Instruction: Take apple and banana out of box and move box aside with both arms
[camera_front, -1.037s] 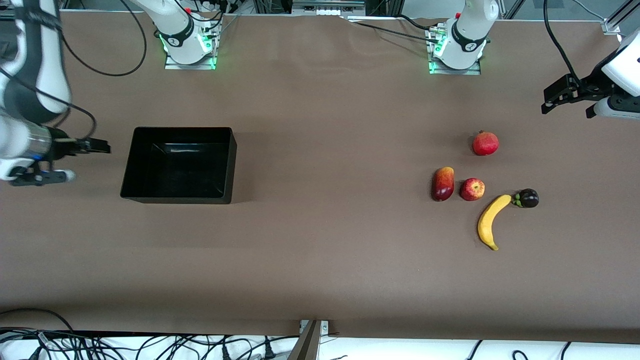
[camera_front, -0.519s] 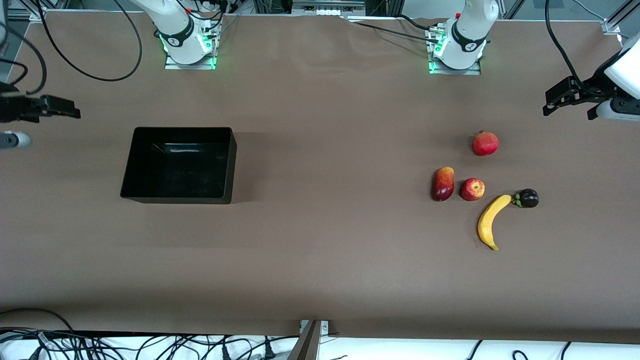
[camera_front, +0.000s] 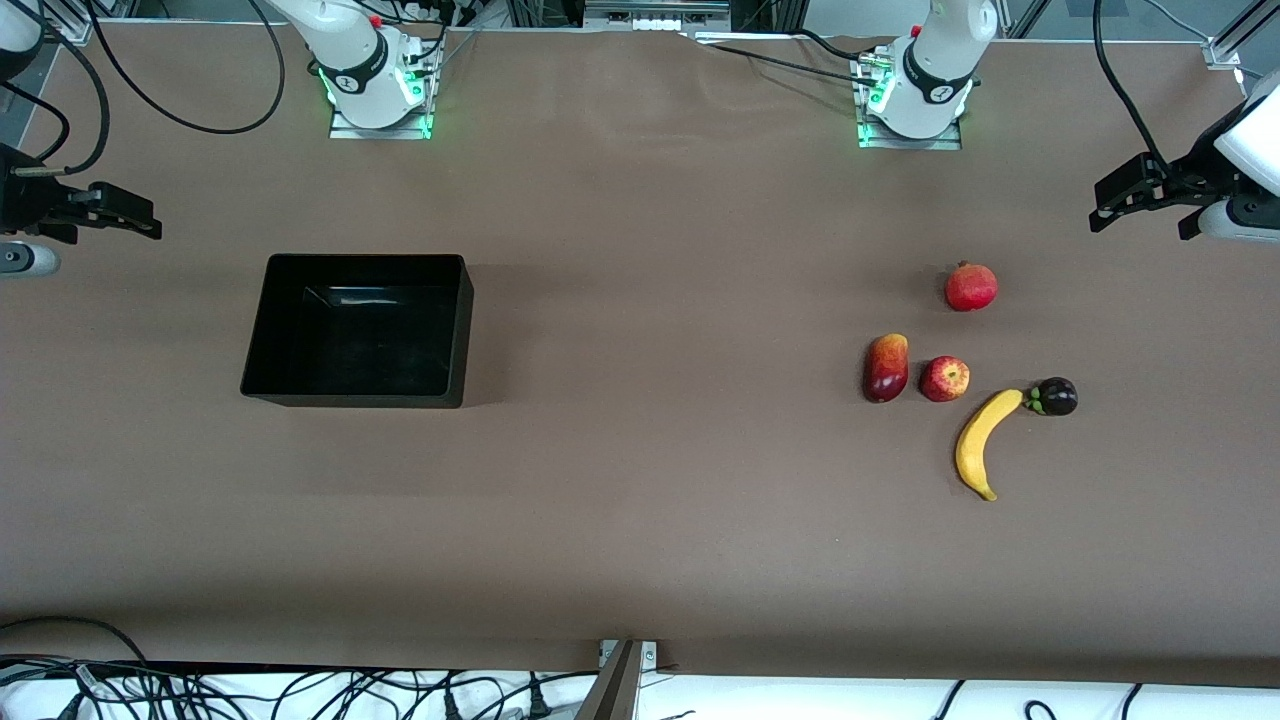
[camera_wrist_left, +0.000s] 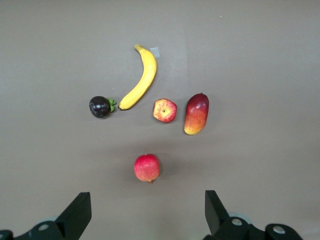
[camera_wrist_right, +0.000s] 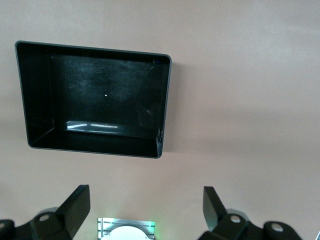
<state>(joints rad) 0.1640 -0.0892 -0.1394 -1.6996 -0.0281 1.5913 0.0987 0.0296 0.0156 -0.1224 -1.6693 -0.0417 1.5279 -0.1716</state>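
With both my left gripper (camera_front: 1112, 195) and right gripper (camera_front: 130, 215) spread empty above the table's ends, the glossy black box (camera_front: 262, 330) sits empty toward my right arm's end, looking light, stiff and slippery, so I'd pinch opposite rims

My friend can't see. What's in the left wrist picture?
Five fruits lie on a brown table: a banana, an apple, a mango, a pomegranate and a dark mangosteen. The left gripper hangs above them, jaws open.

Box (camera_front: 290, 392) empty — apple (camera_front: 944, 379), banana (camera_front: 980, 443) outside
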